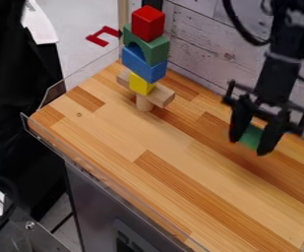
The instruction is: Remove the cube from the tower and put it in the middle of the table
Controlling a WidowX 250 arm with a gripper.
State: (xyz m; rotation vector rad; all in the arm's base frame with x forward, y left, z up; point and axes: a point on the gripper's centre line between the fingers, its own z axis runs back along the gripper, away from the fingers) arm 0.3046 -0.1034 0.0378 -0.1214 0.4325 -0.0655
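Green cube (251, 137) sits gripped in the tool (249, 146).

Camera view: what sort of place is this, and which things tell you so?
Probably a robotics lab: a black robot arm hangs over a wooden tabletop bearing a tower of toy blocks.

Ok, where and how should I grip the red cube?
I'd come from above and close on two opposite side faces of the red cube: it sits atop the green arch, its top and sides free. The gripper would first need to release its green block.
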